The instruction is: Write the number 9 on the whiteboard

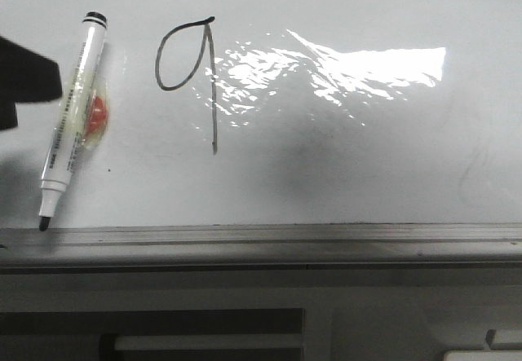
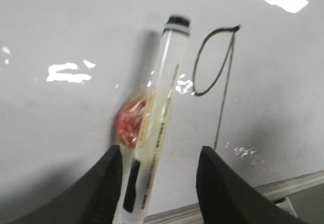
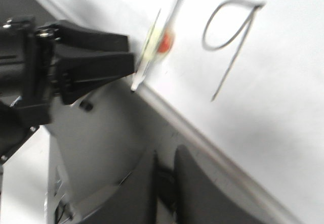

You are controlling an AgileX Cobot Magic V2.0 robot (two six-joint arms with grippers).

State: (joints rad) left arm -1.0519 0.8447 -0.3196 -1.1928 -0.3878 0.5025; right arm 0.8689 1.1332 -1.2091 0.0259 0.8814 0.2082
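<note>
Since the 9 (image 1: 192, 80) is already drawn on the whiteboard (image 1: 367, 165), the writing part of the job looks done. It has a round loop at the top and a long straight tail going down, and the line joins up at the top. It sits left of the middle of the board, next to the big bright glare.

The marker (image 1: 73, 116) lies flat on the board, just left of the 9. Its dark tip points down toward the grey ledge (image 1: 261, 237), and it looks like it touches the ledge or stops just short of it. A red and yellow blob is stuck to its side — I cannot tell what that is.

In the left wrist view, the left gripper (image 2: 162, 183) is spread wide, with one finger on each side of the marker's lower end. It is not squeezing the marker — there is a clear gap on the right side. So the marker looks let go.

The right gripper (image 3: 164, 183) is off the board, over by the ledge side. Its 2 fingers sit close together with only a thin gap, and nothing is in them.

What is left, I think, is small: the left arm only needs to pull away from the marker. No cap for the marker shows in any view.
</note>
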